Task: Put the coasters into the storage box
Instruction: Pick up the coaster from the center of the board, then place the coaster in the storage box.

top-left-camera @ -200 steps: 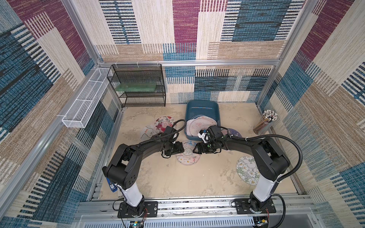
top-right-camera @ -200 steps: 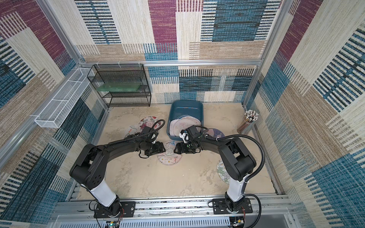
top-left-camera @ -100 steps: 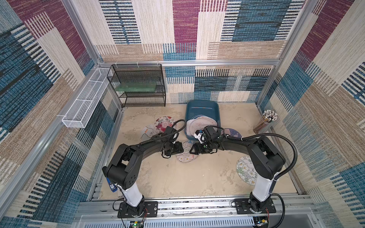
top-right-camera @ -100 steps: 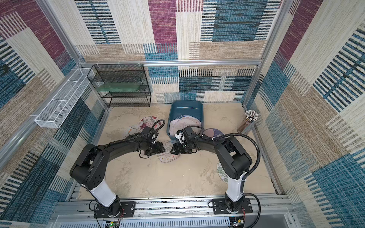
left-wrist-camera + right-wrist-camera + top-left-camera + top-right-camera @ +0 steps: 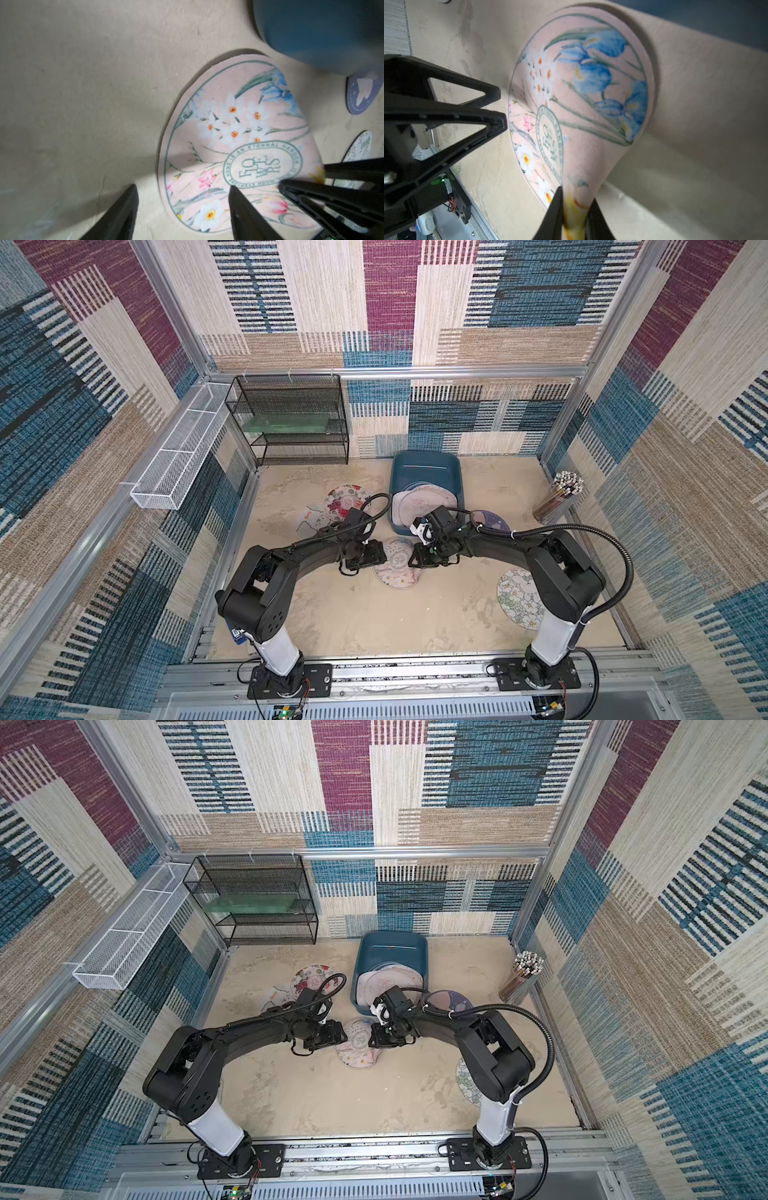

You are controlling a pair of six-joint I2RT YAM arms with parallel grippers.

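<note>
A pink flower-print coaster (image 5: 397,568) (image 5: 357,1048) lies mid-table between both grippers. My right gripper (image 5: 415,560) (image 5: 576,195) is shut on its right edge, which curls up off the table between the jaws. My left gripper (image 5: 380,558) (image 5: 182,187) is open at the coaster's (image 5: 239,135) left edge, one finger over the print and the other over bare table. The teal storage box (image 5: 424,472) (image 5: 392,952) stands just behind, with several pale coasters (image 5: 424,506) stacked inside.
Loose coasters lie around: a red-flowered one (image 5: 348,499), a white cartoon one (image 5: 309,520), a dark blue one (image 5: 492,522), and a white floral one (image 5: 517,599) by the right arm. A black wire rack (image 5: 291,427), white mesh tray (image 5: 178,452) and stick jar (image 5: 559,497) line the edges.
My right gripper has closed on the pink coaster's right edge and lifted that edge. The left gripper has stayed open at the coaster's other side.
</note>
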